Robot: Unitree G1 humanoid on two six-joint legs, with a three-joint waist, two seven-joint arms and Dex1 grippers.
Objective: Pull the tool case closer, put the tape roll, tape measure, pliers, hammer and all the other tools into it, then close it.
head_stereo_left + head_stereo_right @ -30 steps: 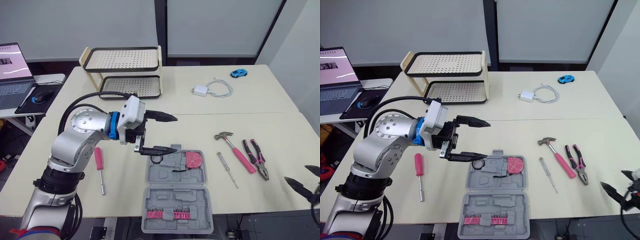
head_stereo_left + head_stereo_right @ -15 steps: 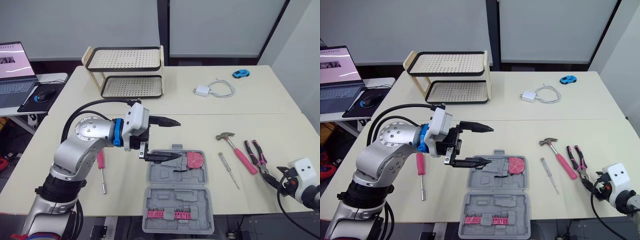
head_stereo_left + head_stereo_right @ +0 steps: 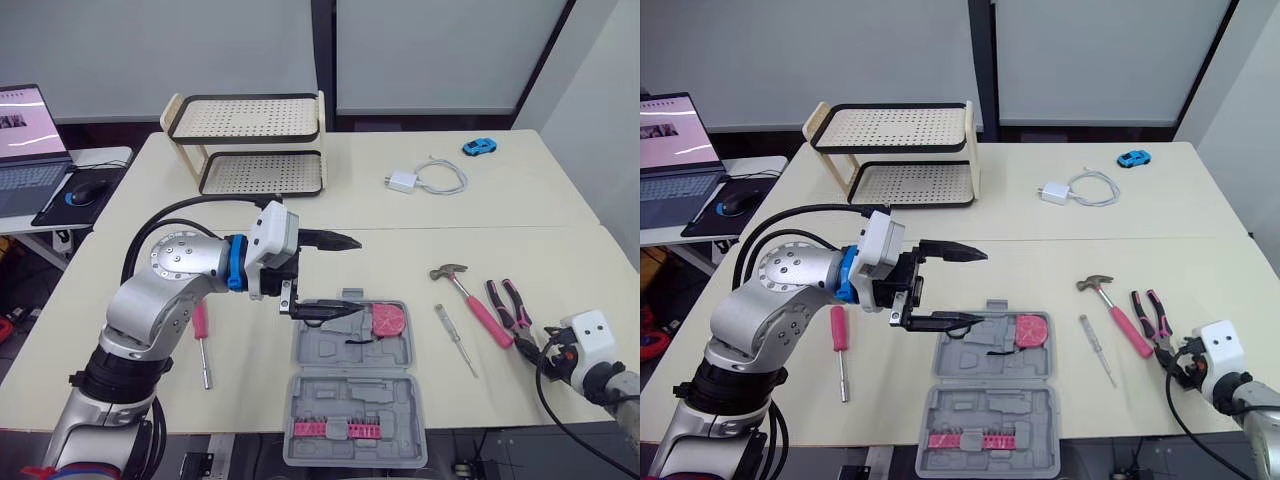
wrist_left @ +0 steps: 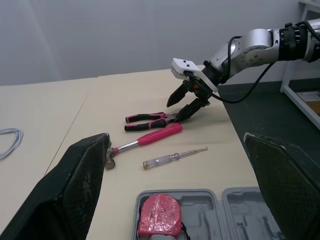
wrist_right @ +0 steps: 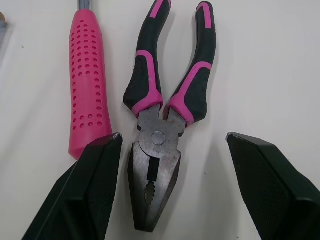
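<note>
Right over the pliers (image 3: 512, 317) with the right gripper (image 5: 172, 145), fingers (image 5: 95, 185) wide apart. Head end nearest, handles pointing straight away. Left gripper (image 3: 357, 272), wide too, well away from the pliers.

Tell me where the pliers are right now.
The pliers lie on the right side of the table, just right of the hammer, with the open right gripper poised at their head.

Bright even indoor light, soft shadows, wrist-view foreground blurred
</note>
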